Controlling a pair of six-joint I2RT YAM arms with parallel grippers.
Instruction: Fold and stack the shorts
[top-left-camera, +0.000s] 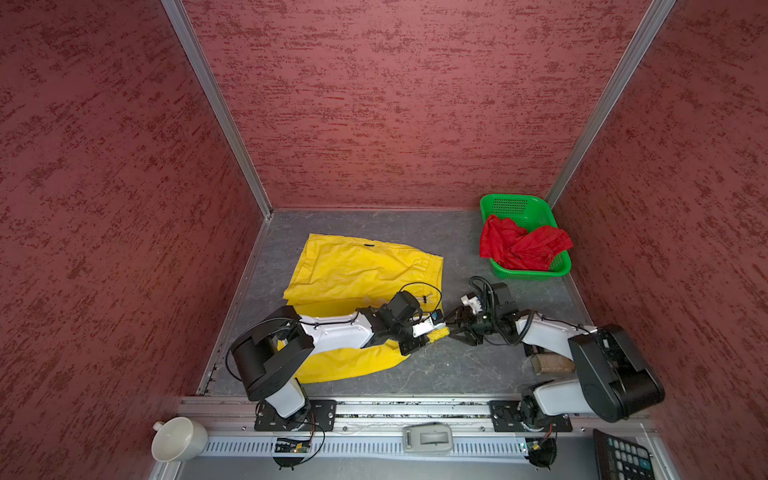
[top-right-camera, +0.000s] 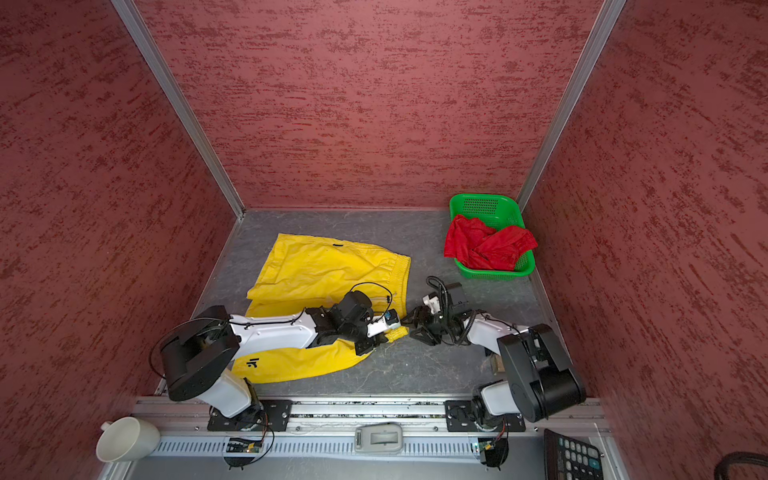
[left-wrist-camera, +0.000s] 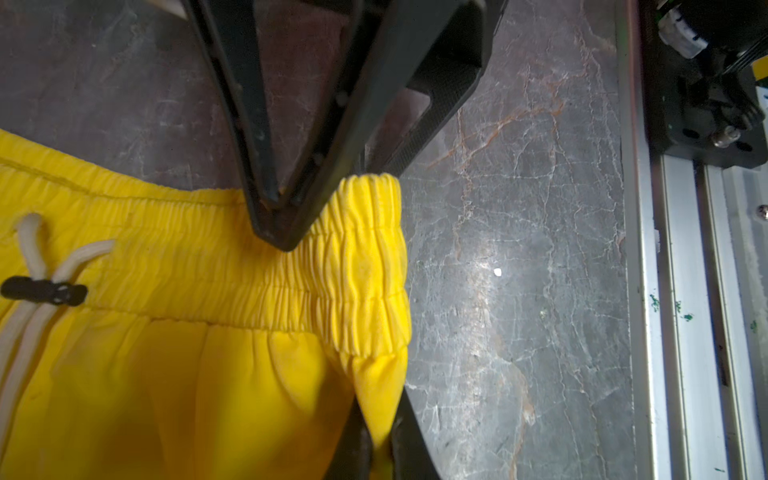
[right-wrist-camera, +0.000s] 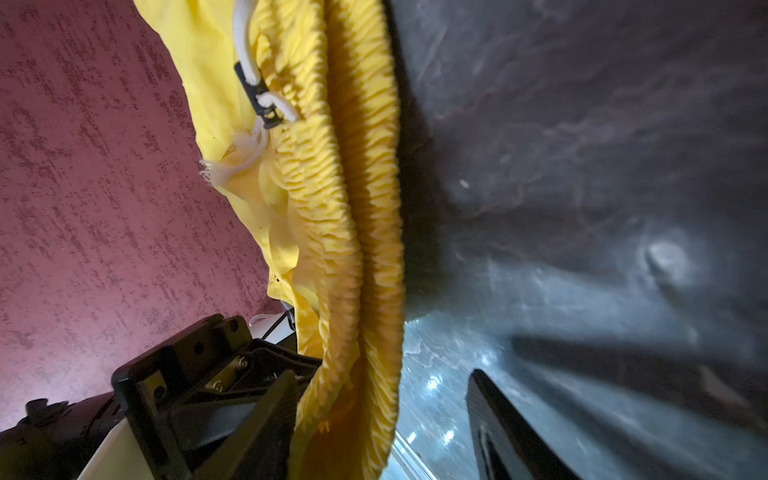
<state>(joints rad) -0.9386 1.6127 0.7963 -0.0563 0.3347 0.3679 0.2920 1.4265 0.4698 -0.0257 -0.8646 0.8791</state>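
1. Left wrist view: the left hand (left-wrist-camera: 380, 440) pinches the near waistband (left-wrist-camera: 365, 257) corner of the yellow shorts (left-wrist-camera: 166, 374), likely anchoring it for a fold.
2. The right hand (right-wrist-camera: 380, 386), jaws apart, straddles the same waistband, not yet closed.
3. Beyond, the yellow shorts sprawl unfolded on the table (top-left-camera: 436, 365).
4. Farthest, the red shorts (top-left-camera: 519, 245) wait crumpled in the green basket (top-left-camera: 519, 205).

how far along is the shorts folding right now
Done: no finished fold or stack shows. In hand: the left gripper has its fingers shut on the waistband corner of the yellow shorts, which lie spread on the table; the right gripper is open around that waistband. Left: fold them, then fold and stack the red shorts, crumpled in the green basket.
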